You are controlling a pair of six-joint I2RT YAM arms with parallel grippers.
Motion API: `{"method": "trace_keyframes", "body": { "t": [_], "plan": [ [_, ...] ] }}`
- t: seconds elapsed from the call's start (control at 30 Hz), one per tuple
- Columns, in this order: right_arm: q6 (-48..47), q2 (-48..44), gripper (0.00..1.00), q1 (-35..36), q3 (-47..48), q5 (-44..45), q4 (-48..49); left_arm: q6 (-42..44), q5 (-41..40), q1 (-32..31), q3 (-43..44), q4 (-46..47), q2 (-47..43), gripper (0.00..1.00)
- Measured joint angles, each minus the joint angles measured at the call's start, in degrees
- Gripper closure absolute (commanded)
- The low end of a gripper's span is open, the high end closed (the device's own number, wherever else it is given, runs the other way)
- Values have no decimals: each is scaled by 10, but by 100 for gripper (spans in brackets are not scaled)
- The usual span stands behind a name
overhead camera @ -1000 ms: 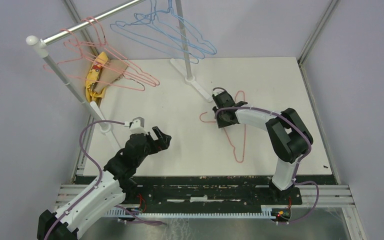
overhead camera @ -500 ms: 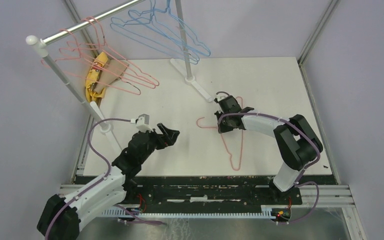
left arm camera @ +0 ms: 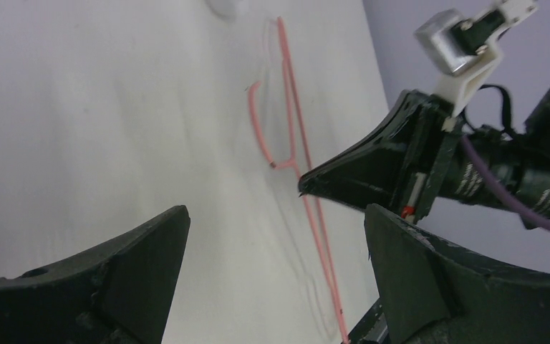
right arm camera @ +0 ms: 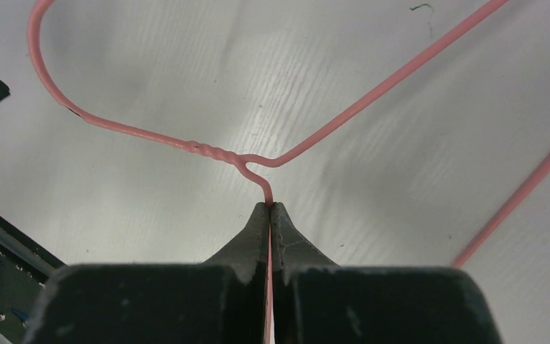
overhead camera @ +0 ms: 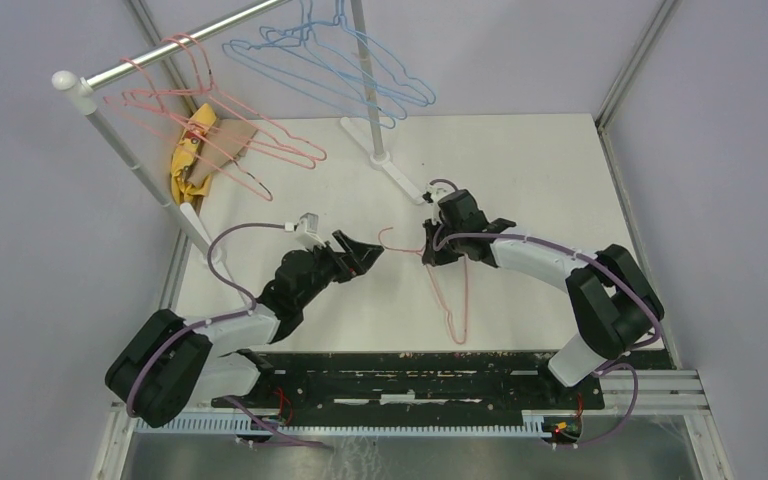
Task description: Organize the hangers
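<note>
Pale lilac walls (overhead camera: 20,250) enclose a white table (overhead camera: 540,170)

Bright even light, soft shadows; wrist views slightly blurred up close.

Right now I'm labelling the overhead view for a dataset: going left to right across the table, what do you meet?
Yellow bundle → left gripper, open → hook of the pink hanger → right gripper, shut on that hanger.

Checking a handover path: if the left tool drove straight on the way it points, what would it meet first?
Probably the hook of the thin pink-red wire hanger pinched in the right tool; the left tool is open, but relative height is unclear.
</note>
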Motion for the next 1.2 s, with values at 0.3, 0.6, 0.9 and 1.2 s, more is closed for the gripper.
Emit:
{"method": "trace_keyframes", "body": {
  "t": [0.3, 0.6, 0.9, 1.2],
  "plan": [
    [4, 1, 99, 48, 1, -7, 3, -2, 6, 0, 55, 64, 47, 5],
    [6, 1, 99, 71, 12, -7, 2, -10, 19, 0, 52, 81, 87, 6],
    [5, 5, 99, 71, 14, 6, 2, -9, 22, 0, 51, 38, 9, 4],
    [1, 11, 93, 71, 22, 15, -7, 7, -7, 0, 57, -60, -90, 3]
  ]
}}
